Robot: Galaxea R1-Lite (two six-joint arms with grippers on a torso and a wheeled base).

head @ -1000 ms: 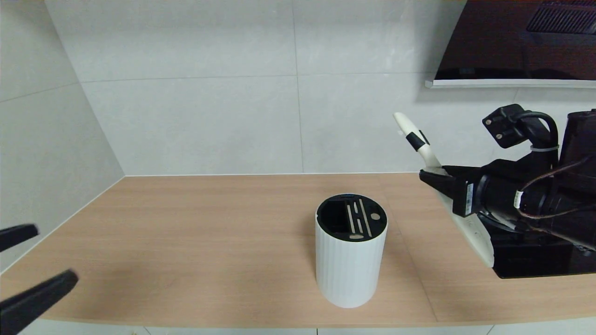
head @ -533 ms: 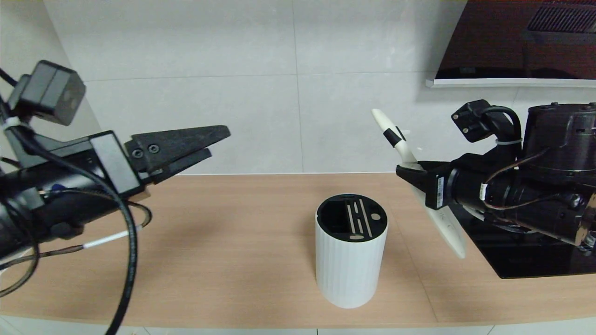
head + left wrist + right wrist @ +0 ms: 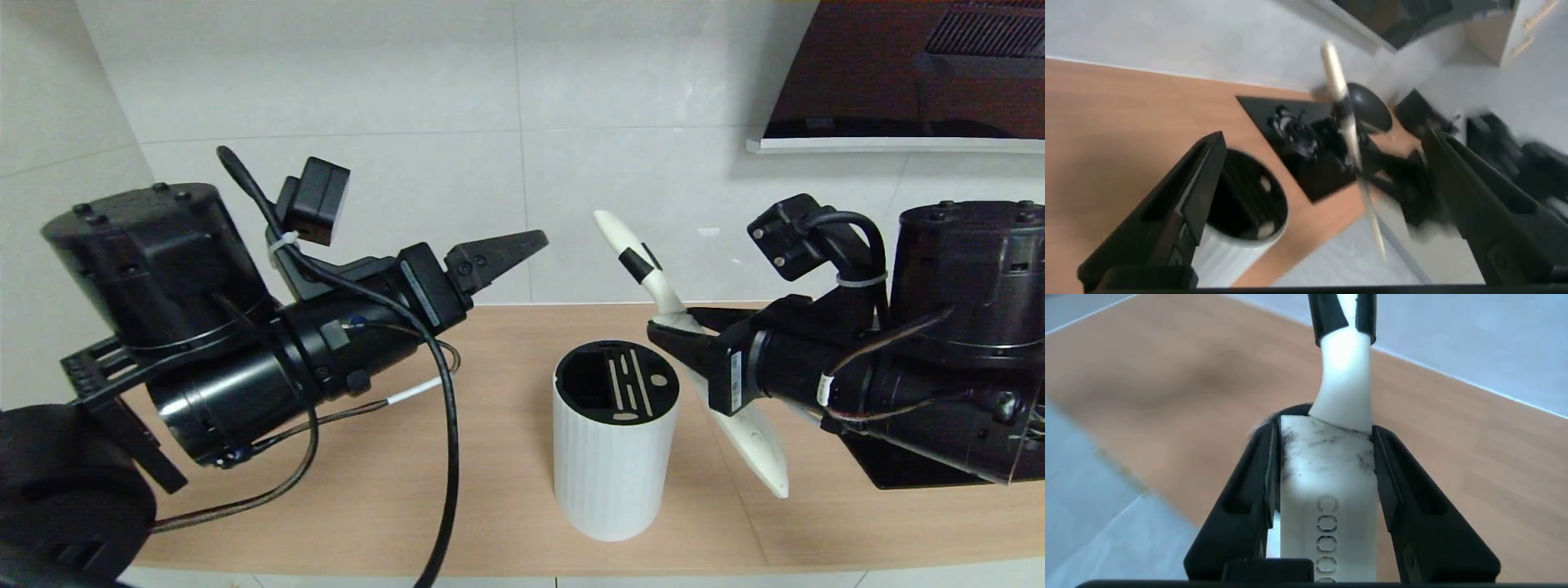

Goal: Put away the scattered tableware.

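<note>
Right wrist view: right hand [image 3: 1327, 449] clamps white spatula [image 3: 1331, 498]; blade carries raised marking. Left hand [image 3: 1323, 175] spread wide, empty, above desk [image 3: 408, 490], left of holder [image 3: 612, 465].

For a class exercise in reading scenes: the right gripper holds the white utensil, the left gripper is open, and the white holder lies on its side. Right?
Not quite: the white holder stands upright on the counter, slotted black top facing up, as the head view shows. The right gripper does hold the white utensil, and the left gripper is open.
</note>
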